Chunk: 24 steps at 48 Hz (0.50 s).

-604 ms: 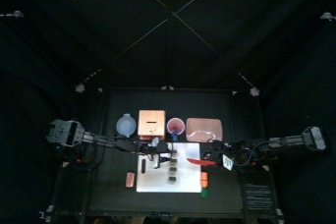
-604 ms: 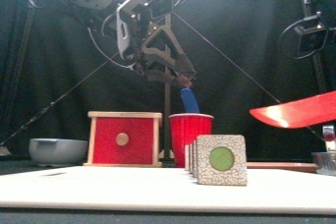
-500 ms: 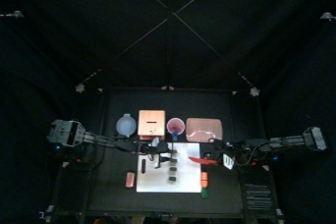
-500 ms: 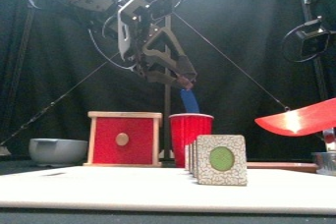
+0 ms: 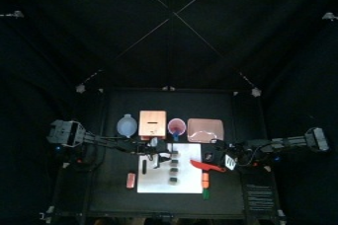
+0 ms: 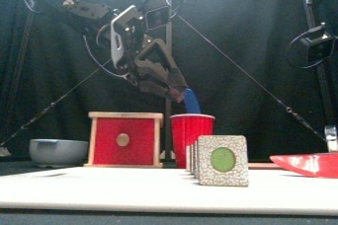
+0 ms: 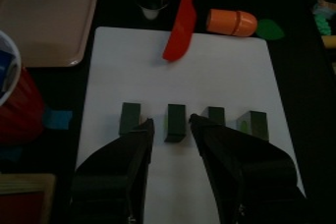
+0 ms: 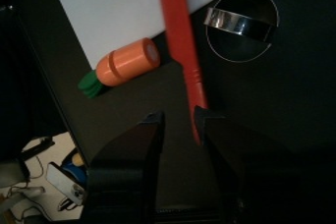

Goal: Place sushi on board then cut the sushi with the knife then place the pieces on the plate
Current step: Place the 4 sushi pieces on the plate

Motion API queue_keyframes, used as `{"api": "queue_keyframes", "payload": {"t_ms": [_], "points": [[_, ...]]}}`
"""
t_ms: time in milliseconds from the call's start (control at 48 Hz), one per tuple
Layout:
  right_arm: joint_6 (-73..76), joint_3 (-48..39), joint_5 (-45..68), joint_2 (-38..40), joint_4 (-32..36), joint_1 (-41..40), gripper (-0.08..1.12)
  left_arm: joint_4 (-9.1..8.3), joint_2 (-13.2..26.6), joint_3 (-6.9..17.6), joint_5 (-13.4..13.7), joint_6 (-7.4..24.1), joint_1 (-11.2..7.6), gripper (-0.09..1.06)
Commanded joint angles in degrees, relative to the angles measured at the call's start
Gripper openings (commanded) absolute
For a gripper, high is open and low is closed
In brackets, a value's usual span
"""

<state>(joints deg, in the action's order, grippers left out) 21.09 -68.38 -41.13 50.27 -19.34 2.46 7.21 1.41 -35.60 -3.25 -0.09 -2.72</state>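
Note:
Several dark green sushi pieces (image 7: 176, 120) stand apart in a row on the white cutting board (image 7: 132, 66), seen end-on as one stack of sushi pieces (image 6: 219, 160) in the front view. My left gripper (image 7: 171, 128) hangs high above them, open and holding nothing; the front view shows this left gripper (image 6: 169, 79) well clear of the table. The red knife (image 8: 184, 56) is dropping, still tilted, just above the board's right edge, its handle between the open jaws of my right gripper (image 8: 182, 125). The top view shows the knife (image 5: 205, 167) beside the right gripper (image 5: 222, 160).
Along the back stand the blue-grey bowl (image 6: 57, 150), the wooden box (image 6: 126, 140), the red cup (image 6: 192, 135) with the blue knife (image 6: 189, 99), and the pink tray (image 5: 205, 128). A toy carrot (image 8: 125, 61) and the metal cutter (image 8: 243, 17) lie right of the board.
The red knife came down towards the board's right edge. The left gripper moved slightly down.

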Motion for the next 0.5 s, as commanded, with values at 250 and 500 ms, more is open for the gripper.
{"api": "queue_keyframes", "payload": {"t_ms": [250,500], "points": [[-0.1,7.0,-1.8,-0.9,7.4,-0.9,0.73,0.09,-4.2,-2.3,-5.9,-0.1,0.26,0.75],[-0.1,11.5,11.6,-7.6,19.4,-1.8,0.73,0.62,-5.5,-6.5,-12.1,0.0,0.26,0.74]]}}
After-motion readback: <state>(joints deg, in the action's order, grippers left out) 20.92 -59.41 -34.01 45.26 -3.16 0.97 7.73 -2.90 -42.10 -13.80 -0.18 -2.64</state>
